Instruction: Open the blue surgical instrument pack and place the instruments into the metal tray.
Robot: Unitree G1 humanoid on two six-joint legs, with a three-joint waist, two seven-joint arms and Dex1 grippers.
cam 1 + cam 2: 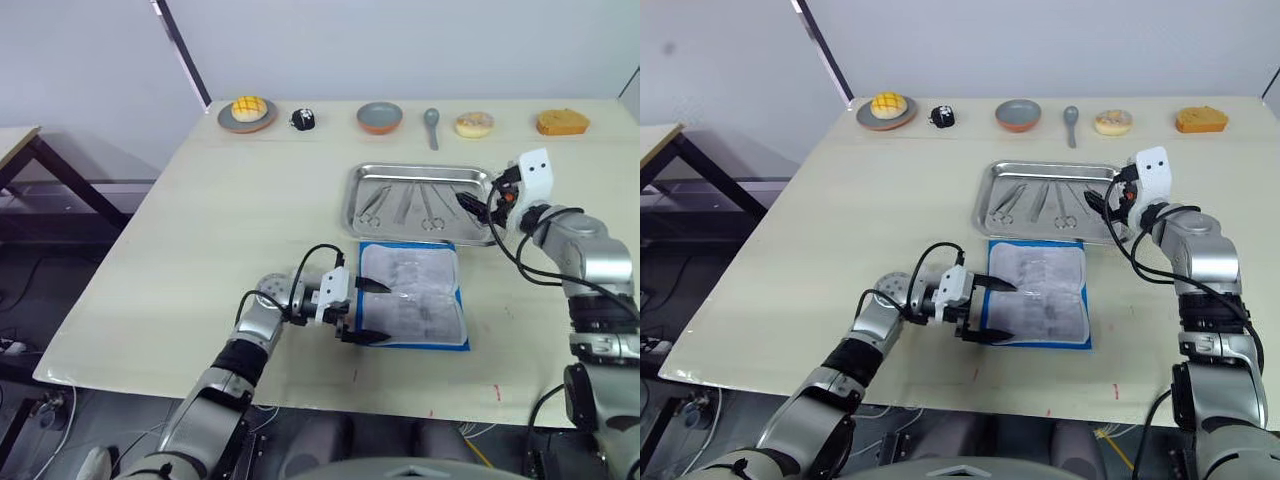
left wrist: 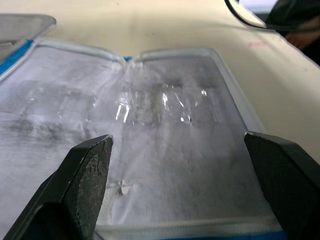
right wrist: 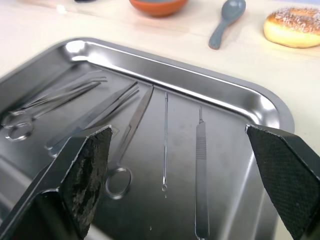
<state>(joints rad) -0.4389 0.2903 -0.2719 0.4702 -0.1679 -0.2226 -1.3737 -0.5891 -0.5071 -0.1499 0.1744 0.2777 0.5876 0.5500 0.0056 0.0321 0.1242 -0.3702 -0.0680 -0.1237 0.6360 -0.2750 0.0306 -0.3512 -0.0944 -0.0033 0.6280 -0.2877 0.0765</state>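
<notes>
One pale wooden table [image 1: 200, 240], grey wall

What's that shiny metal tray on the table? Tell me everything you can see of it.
The metal tray is a shallow, polished steel rectangle with rounded corners and a raised rim. It sits flat on the pale table, just beyond the opened blue surgical instrument pack. Several slim silver instruments lie inside. The right gripper, open, hovers over its right end.

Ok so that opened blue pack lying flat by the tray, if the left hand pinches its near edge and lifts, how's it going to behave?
The opened pack looks like soft creased fabric with clear plastic pockets, so it will probably flop and sag rather than stay flat. It appears empty, with the instruments already in the metal tray, so likely very light. Its glossy clear layer may slip between the open left hand fingers.
</notes>
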